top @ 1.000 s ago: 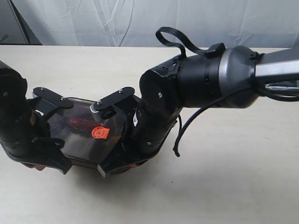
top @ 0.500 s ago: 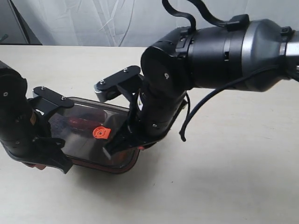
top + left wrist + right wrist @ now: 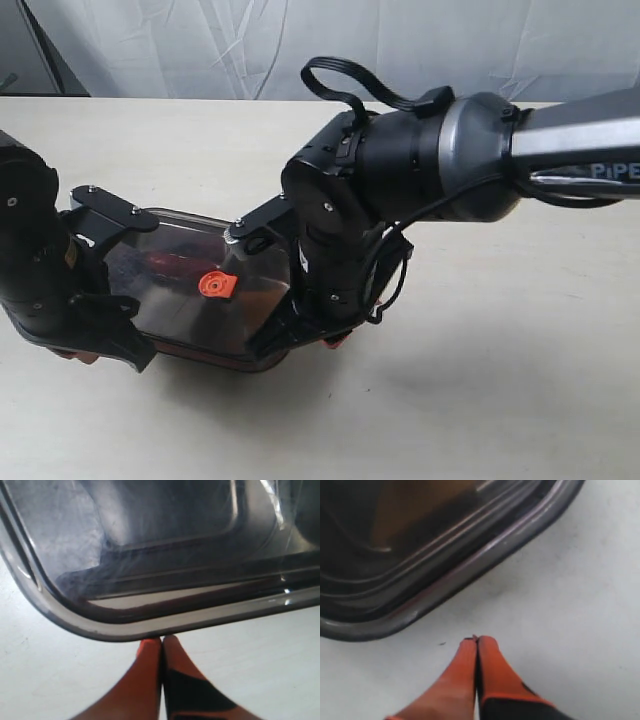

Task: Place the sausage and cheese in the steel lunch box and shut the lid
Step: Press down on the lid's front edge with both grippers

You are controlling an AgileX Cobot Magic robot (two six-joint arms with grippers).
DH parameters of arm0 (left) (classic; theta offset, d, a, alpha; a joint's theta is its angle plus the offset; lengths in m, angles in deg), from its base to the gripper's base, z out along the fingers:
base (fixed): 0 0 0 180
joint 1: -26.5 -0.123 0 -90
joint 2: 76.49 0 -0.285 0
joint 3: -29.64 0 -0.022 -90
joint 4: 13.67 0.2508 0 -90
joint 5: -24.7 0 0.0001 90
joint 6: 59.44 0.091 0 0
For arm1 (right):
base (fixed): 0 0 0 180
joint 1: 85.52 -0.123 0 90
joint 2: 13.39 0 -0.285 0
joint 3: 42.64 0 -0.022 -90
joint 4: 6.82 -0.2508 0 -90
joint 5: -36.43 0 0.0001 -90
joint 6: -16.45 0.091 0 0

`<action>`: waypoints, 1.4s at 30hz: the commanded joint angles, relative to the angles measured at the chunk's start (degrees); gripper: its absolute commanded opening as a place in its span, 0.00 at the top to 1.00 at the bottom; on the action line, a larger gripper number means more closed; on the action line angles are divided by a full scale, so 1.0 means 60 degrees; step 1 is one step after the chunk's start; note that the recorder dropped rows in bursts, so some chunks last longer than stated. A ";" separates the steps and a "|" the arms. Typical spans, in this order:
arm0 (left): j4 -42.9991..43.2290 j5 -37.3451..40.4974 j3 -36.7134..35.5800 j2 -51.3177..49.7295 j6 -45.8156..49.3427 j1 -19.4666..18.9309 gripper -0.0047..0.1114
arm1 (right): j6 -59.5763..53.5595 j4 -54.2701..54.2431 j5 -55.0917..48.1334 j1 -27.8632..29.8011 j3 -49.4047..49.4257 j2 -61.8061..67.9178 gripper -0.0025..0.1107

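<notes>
Smoky translucent lid [image 3: 180, 290] lies on the steel lunch box [image 3: 185, 214] near the table's [image 3: 480, 380] left edge. Left gripper [image 3: 161, 641], pinched together and empty, sits at its rim. Right gripper [image 3: 477, 641], likewise pinched, rests just beside a corner.

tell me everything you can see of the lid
The lid is a dark, smoky, see-through rectangle, plastic by its look, with rounded corners, a small orange valve at its centre and a reddish line along its near edge. It lies level on the steel lunch box, between the two arms, and a red shape shows faintly through it. The shut left gripper meets its rim or nearly. The shut right gripper stands just off its corner, over the table.
</notes>
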State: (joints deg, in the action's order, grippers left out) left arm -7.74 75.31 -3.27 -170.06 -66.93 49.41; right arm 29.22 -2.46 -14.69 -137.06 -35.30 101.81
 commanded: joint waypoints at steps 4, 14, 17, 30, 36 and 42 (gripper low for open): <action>0.0070 -0.0076 -0.0028 0.0014 -0.0069 -0.0006 0.96 | -0.0077 -0.0394 0.0675 0.0040 0.0009 0.0155 0.99; 0.0089 -0.0076 -0.0028 0.0014 -0.0069 -0.0006 0.96 | -0.0094 -0.0577 0.1005 0.0040 0.0009 0.0138 0.99; 0.0089 -0.0076 -0.0028 0.0014 -0.0069 -0.0006 0.96 | -0.0094 -0.0577 0.1080 0.0040 -0.0017 0.0138 0.99; 0.0132 -0.0076 -0.0028 0.0014 -0.0069 -0.0006 0.96 | -0.0094 -0.0558 0.1123 0.0040 -0.0017 -0.0005 0.99; 0.0132 -0.0076 -0.0028 0.0014 -0.0069 -0.0006 0.96 | -0.0094 -0.0498 0.1215 0.0040 -0.0017 -0.0079 0.99; 0.0131 -0.0116 -0.0028 0.0014 -0.0069 -0.0006 0.96 | -0.0094 -0.0466 0.1357 0.0040 -0.0193 -0.0079 0.99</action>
State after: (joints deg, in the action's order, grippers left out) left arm -7.31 75.06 -3.27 -170.06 -66.93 49.41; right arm 28.96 -5.77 -9.04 -137.06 -35.30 102.12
